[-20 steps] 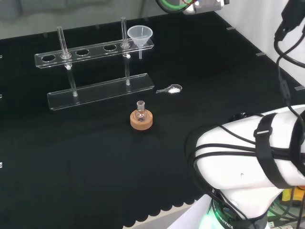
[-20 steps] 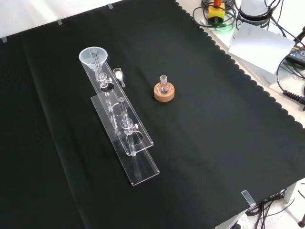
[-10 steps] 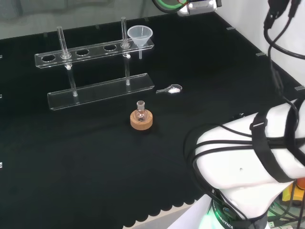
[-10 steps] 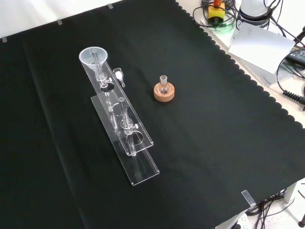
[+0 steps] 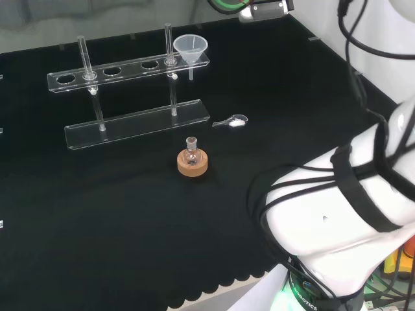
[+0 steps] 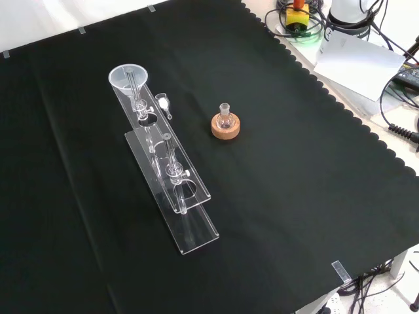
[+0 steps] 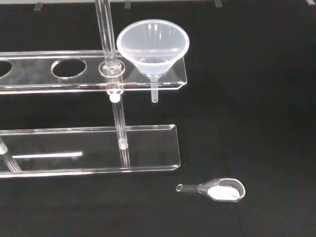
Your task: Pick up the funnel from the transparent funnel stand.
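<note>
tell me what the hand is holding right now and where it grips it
Cannot be told for the hand itself, but the funnel sits ungripped in the funnel stand.

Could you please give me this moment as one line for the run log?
funnel: seated in funnel stand, end hole | weighing scoop: on cloth | flask: on cork ring

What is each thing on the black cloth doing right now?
Funnel: sitting upright in the end hole of the stand.
Stand: upright, other holes empty.
Little flask: upright on its cork ring.
Small scoop: lying on the cloth, white powder in it.
</note>
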Robot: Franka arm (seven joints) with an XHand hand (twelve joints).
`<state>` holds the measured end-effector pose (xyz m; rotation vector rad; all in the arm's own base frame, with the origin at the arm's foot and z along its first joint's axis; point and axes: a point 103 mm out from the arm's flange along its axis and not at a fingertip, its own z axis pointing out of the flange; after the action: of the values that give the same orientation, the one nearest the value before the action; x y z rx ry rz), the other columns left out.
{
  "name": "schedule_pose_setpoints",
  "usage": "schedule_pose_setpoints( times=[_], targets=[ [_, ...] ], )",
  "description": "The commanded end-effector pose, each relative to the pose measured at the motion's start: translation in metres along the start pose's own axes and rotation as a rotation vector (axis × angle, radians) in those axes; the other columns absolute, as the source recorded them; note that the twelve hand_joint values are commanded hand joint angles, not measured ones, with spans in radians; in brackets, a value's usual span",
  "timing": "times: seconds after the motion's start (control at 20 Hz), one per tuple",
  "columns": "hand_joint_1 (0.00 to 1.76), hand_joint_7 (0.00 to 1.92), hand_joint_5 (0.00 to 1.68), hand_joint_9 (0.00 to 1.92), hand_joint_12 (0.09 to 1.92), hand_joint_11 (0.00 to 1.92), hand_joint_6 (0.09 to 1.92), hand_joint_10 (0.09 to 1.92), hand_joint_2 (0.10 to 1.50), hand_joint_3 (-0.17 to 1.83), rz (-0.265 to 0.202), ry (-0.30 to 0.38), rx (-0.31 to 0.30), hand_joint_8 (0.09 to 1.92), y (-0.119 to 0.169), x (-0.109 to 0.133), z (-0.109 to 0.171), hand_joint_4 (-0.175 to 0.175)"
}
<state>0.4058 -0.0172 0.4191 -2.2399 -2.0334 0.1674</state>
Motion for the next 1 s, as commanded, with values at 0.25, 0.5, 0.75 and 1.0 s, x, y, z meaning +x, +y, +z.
schedule_pose_setpoints(
  times=[0.25,0.5,0.75,1.0],
  targets=[
    [0.19,0.03,0.19,0.16,1.28,0.0,0.09,0.64,1.12,0.27,-0.067,0.013,0.088,0.5,0.093,-0.029,0.045,-0.012],
    [0.28,0.03,0.18,0.16,1.32,0.0,0.09,0.66,1.05,0.24,-0.104,0.005,0.147,0.52,0.121,-0.021,0.063,-0.015],
    [0.39,0.0,0.16,0.17,1.43,0.0,0.09,0.7,0.94,0.22,-0.134,-0.004,0.202,0.56,0.144,-0.015,0.071,-0.014],
    [0.45,0.0,0.14,0.16,1.5,0.0,0.09,0.72,0.87,0.21,-0.142,-0.018,0.243,0.56,0.161,-0.015,0.08,-0.017]
  ],
)
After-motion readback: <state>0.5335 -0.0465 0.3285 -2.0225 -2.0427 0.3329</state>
